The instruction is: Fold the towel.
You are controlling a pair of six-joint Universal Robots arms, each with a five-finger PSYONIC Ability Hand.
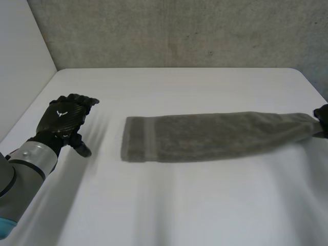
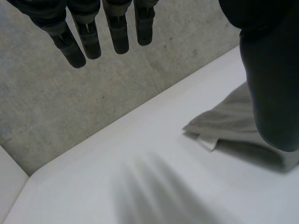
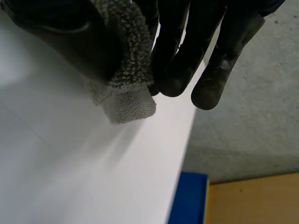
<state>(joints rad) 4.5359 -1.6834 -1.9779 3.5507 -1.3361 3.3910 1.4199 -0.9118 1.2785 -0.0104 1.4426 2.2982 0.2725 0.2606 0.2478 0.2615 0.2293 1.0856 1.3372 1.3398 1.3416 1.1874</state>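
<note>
A grey towel (image 1: 205, 137) lies stretched across the white table (image 1: 169, 205) as a long folded strip, its banded end toward my left side. My right hand (image 1: 322, 115) is at the towel's far right end. In the right wrist view the right hand (image 3: 187, 51) pinches that end of the towel (image 3: 128, 88) between thumb and fingers, a little above the table. My left hand (image 1: 65, 119) hovers well left of the towel, fingers (image 2: 88, 39) straight and holding nothing. The towel's near end (image 2: 224, 123) lies beside its thumb.
A grey concrete wall (image 1: 179, 31) runs behind the table's rounded back edge. A white panel (image 1: 20, 61) stands at the left. Past the table's right edge are a blue thing (image 3: 189, 200) and an orange-brown surface (image 3: 252, 200).
</note>
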